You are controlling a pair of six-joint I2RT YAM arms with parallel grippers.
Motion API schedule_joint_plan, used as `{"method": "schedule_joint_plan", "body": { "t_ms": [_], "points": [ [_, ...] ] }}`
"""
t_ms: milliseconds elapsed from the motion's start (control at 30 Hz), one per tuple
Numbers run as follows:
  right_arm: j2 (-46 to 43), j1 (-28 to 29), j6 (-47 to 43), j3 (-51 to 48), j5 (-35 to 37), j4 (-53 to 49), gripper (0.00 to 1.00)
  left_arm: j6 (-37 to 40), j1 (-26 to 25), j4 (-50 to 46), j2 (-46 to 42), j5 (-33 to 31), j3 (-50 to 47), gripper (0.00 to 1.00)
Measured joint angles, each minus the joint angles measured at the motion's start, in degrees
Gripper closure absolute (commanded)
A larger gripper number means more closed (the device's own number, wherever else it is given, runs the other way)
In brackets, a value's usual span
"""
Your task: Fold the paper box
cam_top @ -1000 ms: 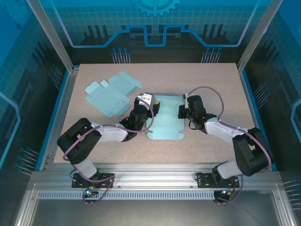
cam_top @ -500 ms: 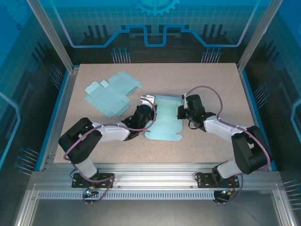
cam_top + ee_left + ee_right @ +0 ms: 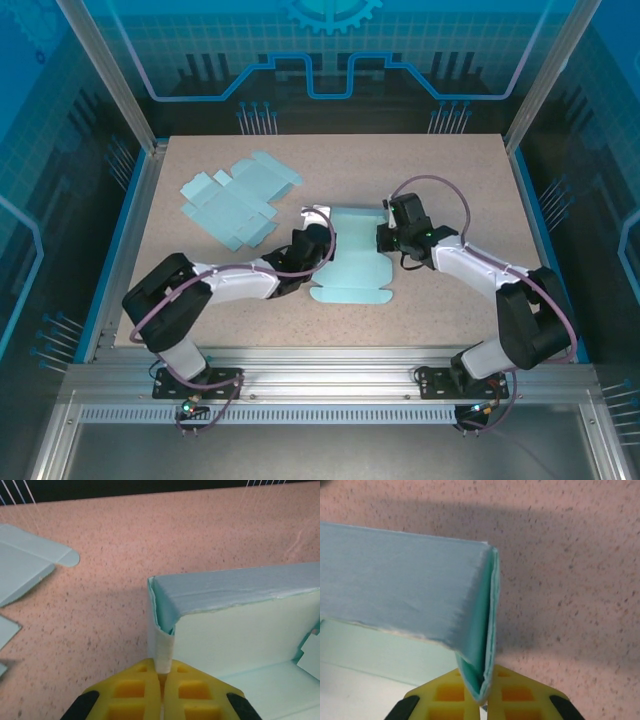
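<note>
**A:** The left gripper [image 3: 162,680] — what is it doing?

**B:** Its yellow fingers are pinched shut on a corner tab of the pale blue die-cut paper box [image 3: 240,630], right at the fingertips. A raised wall runs from that corner towards the other arm.

**A:** And the right gripper [image 3: 482,692]?

**B:** Closed too, nipping the doubled end of that same wall at the opposite corner. So the box sits between the two grippers on the speckled beige tabletop [image 3: 450,180].

**A:** How far along is the fold?

**B:** Early, I'd say. One long wall is folded over double and standing. The panel on the near side of both grippers lies flat with its flaps unfolded. Side walls, tucked corner tabs, the lid — all of that looks left to do.

**A:** Anything else about?

**B:** A flat pale blue cardboard blank [image 3: 238,198], well apart from the left gripper on its outer side, untouched.
</note>
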Motion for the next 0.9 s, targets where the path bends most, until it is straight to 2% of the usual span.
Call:
{"method": "schedule_joint_plan", "body": {
  "t_ms": [133, 300, 700, 900],
  "points": [
    [-2.25, 2.58, 1.99, 0.02, 1.88, -3.61, 0.77, -3.61, -0.35, -5.64, -3.78, 1.95, -0.26, 1.0],
    [-6.64, 3.96, 4.48, 0.02, 2.75, -7.1, 0.73, -7.52, -0.57, -10.71, -8.09, 4.92, -0.57, 1.0],
    [-9.46, 7.61, 9.11, 0.02, 7.06, -16.06, 0.74, -12.15, -1.07, -19.17, -8.79, 10.69, -0.31, 1.0],
    [-4.63, 10.01, 11.56, 0.61, 11.45, -18.32, 0.75, -12.76, -1.22, -24.41, -8.76, 11.91, 1.57, 1.0]
  ]
}}
